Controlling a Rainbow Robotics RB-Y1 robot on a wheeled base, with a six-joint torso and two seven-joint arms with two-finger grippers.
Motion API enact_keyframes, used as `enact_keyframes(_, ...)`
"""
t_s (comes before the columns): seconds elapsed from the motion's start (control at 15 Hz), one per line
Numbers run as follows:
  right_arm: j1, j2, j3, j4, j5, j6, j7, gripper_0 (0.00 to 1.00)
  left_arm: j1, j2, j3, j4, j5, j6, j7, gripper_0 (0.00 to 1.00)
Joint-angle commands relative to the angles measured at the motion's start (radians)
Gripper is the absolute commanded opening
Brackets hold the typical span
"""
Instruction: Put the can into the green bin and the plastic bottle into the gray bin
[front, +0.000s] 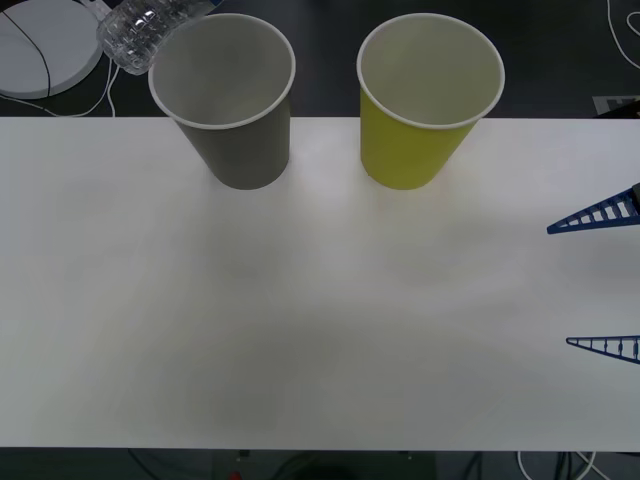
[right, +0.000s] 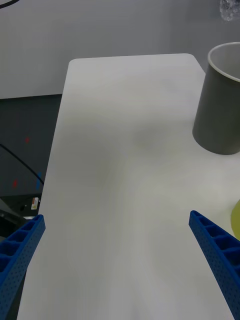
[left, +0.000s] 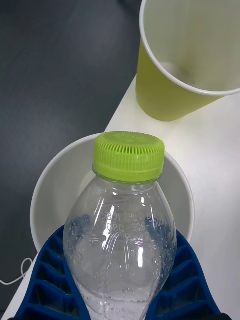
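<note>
The plastic bottle (left: 125, 220), clear with a lime-green cap, is held in my left gripper (left: 120, 235), whose blue fingers (left: 50, 270) are shut on its body. Its cap hangs over the mouth of the gray bin (left: 45, 190). In the front view the plastic bottle (front: 150, 30) is in the air at the far-left rim of the gray bin (front: 240, 150). The green bin (front: 415, 150) stands upright to the right of the gray one, also in the left wrist view (left: 165, 95). My right gripper (front: 605, 280) waits open at the table's right edge, with nothing between its fingers (right: 215, 255). The can is out of view.
Both bins stand at the far edge of the white table (front: 300, 330). Beyond that edge, on the dark floor at the far left, a white round object (front: 40, 45) lies with cables. The gray bin (right: 222, 105) is seen across the table from my right wrist.
</note>
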Motion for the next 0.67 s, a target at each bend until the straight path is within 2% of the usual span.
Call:
enact_keyframes(0.07, 0.000, 0.000, 0.000, 0.000, 0.000, 0.000, 0.000, 1.00, -0.001, -0.006, 0.000, 0.000, 0.000, 0.000, 0.000, 0.00)
enact_keyframes(0.2, 0.000, 0.000, 0.000, 0.000, 0.000, 0.000, 0.000, 1.00, -0.001, -0.010, 0.000, 0.000, 0.000, 0.000, 0.001, 0.00)
enact_keyframes(0.27, 0.000, 0.000, 0.000, 0.000, 0.000, 0.000, 0.000, 1.00, -0.003, -0.010, 0.000, 0.001, 0.003, 0.000, 0.004, 0.04)
enact_keyframes(0.33, 0.000, 0.000, 0.000, 0.000, 0.000, 0.000, 0.000, 1.00, -0.003, -0.010, 0.000, 0.001, 0.009, 0.000, 0.006, 0.24)
enact_keyframes(0.4, 0.000, 0.000, 0.000, 0.000, 0.000, 0.000, 0.000, 1.00, -0.003, -0.010, 0.000, 0.001, 0.011, 0.000, 0.009, 0.99)
enact_keyframes(0.67, 0.000, 0.000, 0.000, 0.000, 0.000, 0.000, 0.000, 1.00, -0.003, -0.010, 0.000, 0.001, 0.014, 0.000, 0.011, 1.00)
